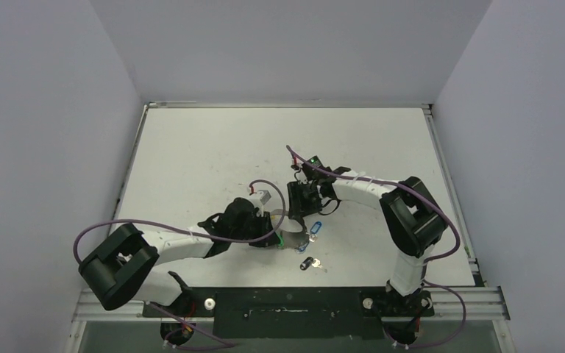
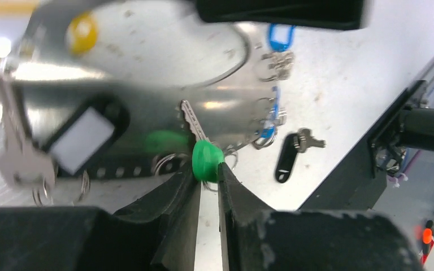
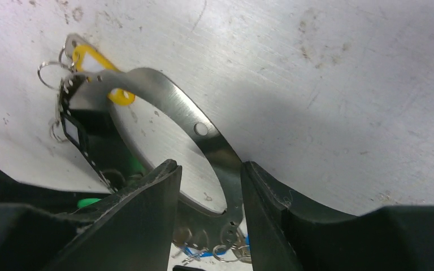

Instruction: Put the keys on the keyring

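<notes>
While the black key (image 1: 307, 262) lies alone on the table (image 1: 213, 147) nearest the arm bases, well apart from the rest, all other items are gathered just beyond it at mid-table.

Left gripper (image 2: 208, 168): jaws almost closed, pinching the green key (image 2: 202, 152) by its plastic head. The blade points away from the fingers and runs up across the keyring (image 3: 169, 93); contact between blade and ring cannot be confirmed.

Keyring: a broad shiny metal band bent into a loop, with a row of small holes along one edge. It sits on the table between the two grippers. Small split rings hang at those holes.

- A blue tag (image 2: 280, 36) lies beside the holed edge on the right arm's side.
- A black tag (image 2: 82, 138) with a white label sits against the band; it is blurred.
- A yellow tag (image 3: 93, 59) hangs by a split ring at the end of the loop.

Right gripper (image 3: 210, 169): on the far side of the ring, jaws roughly half open and astride the band. The band rests against one finger, and bare table shows between the band and the other finger, so the band is not clamped.
</notes>
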